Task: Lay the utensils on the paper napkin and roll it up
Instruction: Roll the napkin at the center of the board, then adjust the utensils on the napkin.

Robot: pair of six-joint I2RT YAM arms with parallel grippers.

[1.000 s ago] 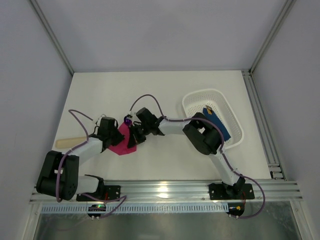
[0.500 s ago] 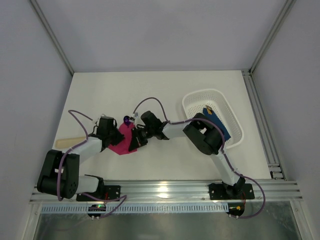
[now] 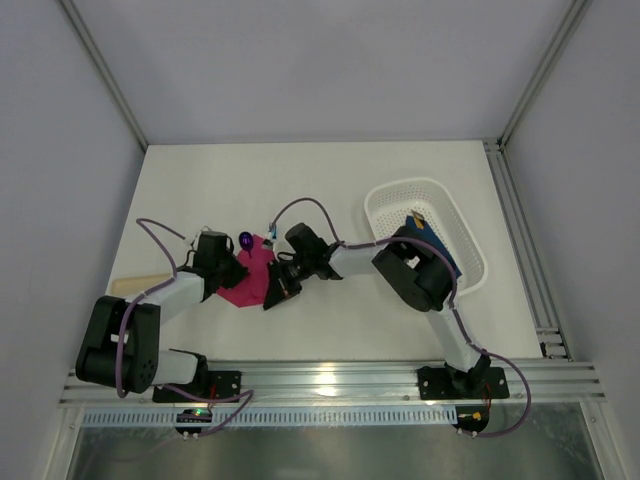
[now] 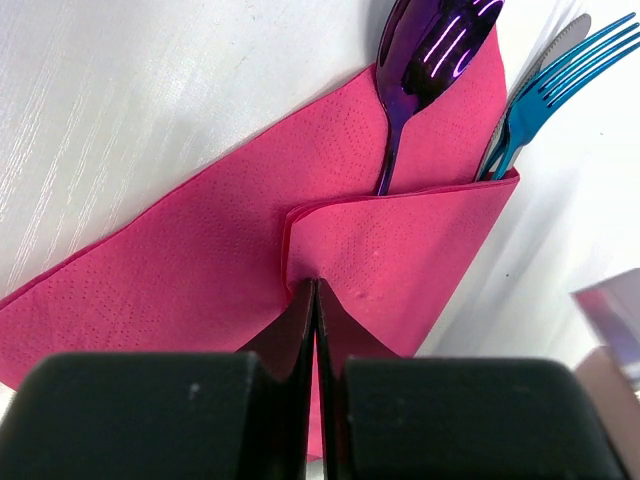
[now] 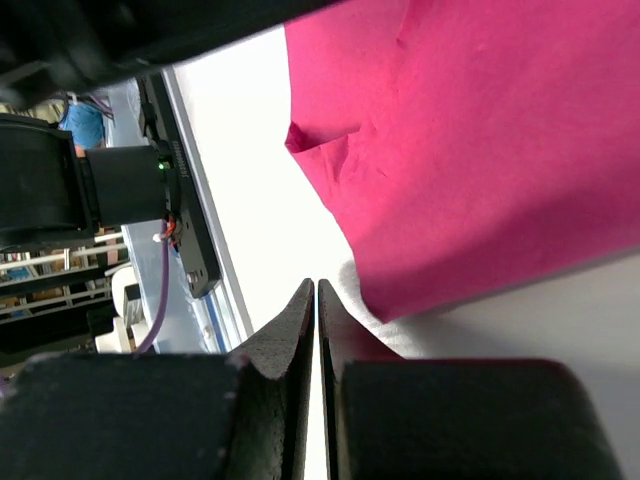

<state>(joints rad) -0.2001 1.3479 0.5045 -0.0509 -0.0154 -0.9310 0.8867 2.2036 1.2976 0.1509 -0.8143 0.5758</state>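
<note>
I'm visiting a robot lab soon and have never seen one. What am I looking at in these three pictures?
Two robot arms, left and right, are bolted at the near edge of a table. One picture looks down from above; the other two come from wrist cameras. On the table lie a pink paper napkin, folded partly over a purple spoon and a blue fork, a pale stick and a white basket. The left gripper is shut, its tips at the napkin's fold; the right gripper is shut beside the napkin, holding nothing.
</note>
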